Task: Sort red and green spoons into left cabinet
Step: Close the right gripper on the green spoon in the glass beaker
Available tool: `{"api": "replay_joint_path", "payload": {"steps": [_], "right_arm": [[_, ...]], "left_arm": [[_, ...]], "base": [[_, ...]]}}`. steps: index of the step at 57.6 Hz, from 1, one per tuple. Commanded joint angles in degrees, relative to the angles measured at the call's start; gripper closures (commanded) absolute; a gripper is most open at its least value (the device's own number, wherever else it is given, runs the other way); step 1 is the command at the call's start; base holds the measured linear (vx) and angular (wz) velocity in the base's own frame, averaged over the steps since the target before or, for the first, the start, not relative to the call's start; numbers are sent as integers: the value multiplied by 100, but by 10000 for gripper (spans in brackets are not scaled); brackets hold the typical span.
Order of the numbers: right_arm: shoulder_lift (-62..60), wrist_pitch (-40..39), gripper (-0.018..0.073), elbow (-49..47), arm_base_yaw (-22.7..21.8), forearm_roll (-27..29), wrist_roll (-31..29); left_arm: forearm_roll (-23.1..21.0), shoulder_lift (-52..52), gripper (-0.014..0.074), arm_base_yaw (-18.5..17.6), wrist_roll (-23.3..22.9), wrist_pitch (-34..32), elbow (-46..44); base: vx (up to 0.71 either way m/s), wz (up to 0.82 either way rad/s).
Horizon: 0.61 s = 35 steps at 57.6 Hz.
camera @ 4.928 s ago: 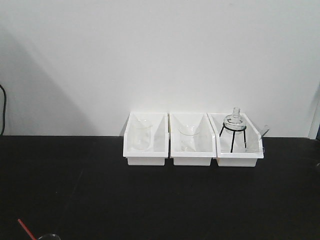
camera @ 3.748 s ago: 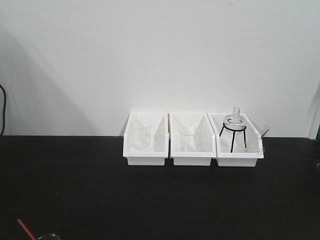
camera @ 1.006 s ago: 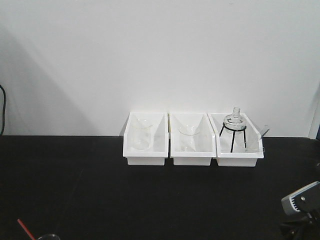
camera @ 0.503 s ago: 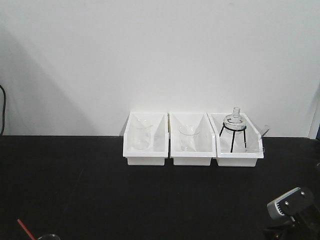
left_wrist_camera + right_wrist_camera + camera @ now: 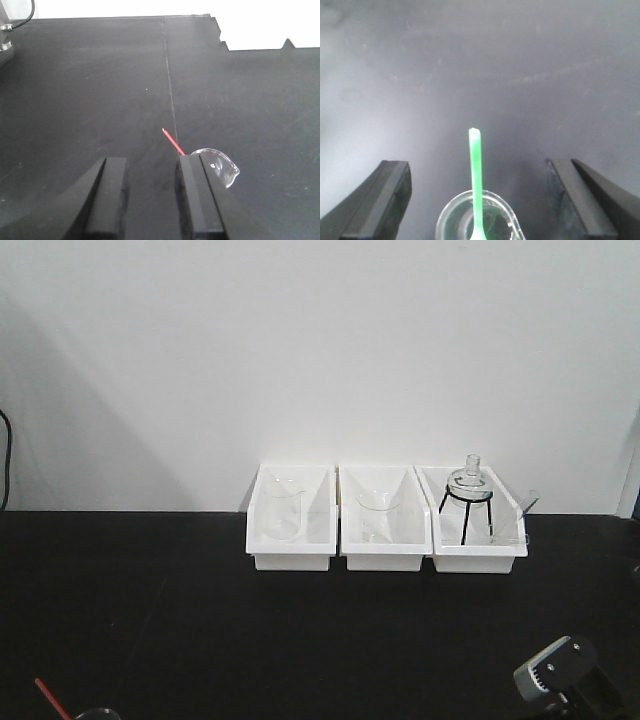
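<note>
Spoons stand handle-up in small glass beakers rather than lying flat on the black desk [image 5: 200, 620]. This leaves each thin handle free to be pinched without scraping the surface.

The green spoon [image 5: 475, 165] rises from a clear beaker [image 5: 451, 220] that sits squarely between the jaws of the right gripper [image 5: 477, 172]. That gripper is spread wide, with both jaws well apart from the handle and touching nothing. It looks lined up to close on the green handle, which has not yet happened.

The left gripper [image 5: 150, 170] is parted more narrowly and holds nothing. The red spoon [image 5: 174, 141] slants away just ahead of it, past the finger on the right side of the wrist view. It leans out of a second beaker [image 5: 222, 170] just outside that same finger. Whether glass and finger touch I cannot tell. The spoon lies off the gripper's centre line, so this arm would probably need to shift sideways before any grasp.

Three white bins [image 5: 290, 562] of glassware line the wall, well ahead of both grippers. The left cabinet is likely the leftmost bin, so both spoons are judged still to be moved.
</note>
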Motion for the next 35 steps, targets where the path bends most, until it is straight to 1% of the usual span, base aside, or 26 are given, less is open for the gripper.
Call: {"api": "replay_joint_path", "payload": {"steps": [1,16,35], "right_arm": [[-6,182,-29,-165,6,438,-219],[235,174,-29,-165,6,706,-472],[513,170,-26,-165,6,886,-580]], "left_arm": [[-42,-4,212,-20,-24,-427,-186],[-42,-4,212,-20,-24,-427,-186],[-42,-4,212,-20,-24,-427,-186]], "base": [[0,0],[0,0],[0,0]]}}
